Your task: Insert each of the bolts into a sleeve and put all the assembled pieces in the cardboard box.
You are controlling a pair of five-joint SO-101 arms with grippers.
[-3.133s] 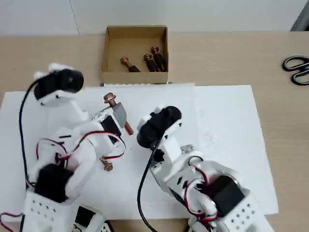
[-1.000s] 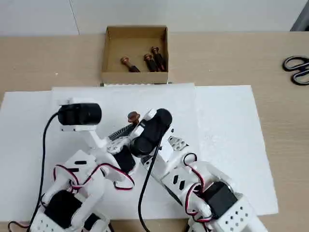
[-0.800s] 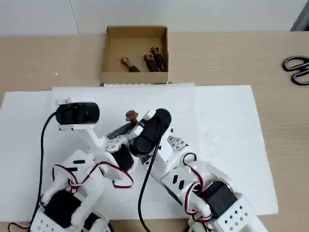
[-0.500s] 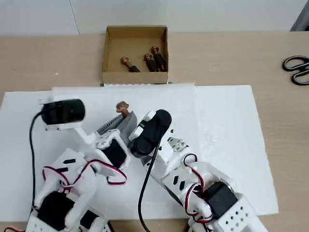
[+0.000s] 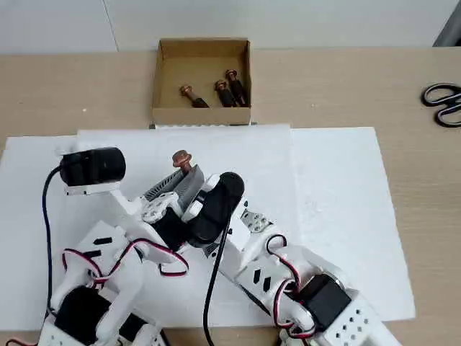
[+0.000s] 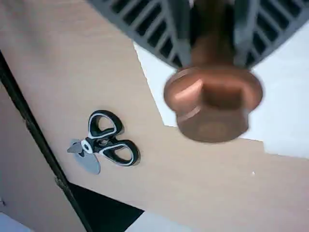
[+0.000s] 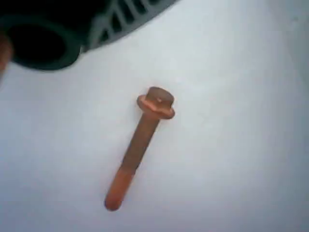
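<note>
Left gripper (image 5: 186,173), jaws clamped on copper flanged bolt (image 5: 181,158), has swung bolt head back toward open brown cardboard box (image 5: 166,112), stopping short. Right arm (image 5: 288,277) has retreated from box. Second copper bolt (image 7: 140,145) lies loose on white sheet (image 5: 331,187). Three dark-sleeved assemblies (image 5: 216,92) inside box; two bolts seemingly remain.

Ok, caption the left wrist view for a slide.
Left claw shut on a copper bolt, head toward the camera; scissors lie on the wooden table beyond.
</note>
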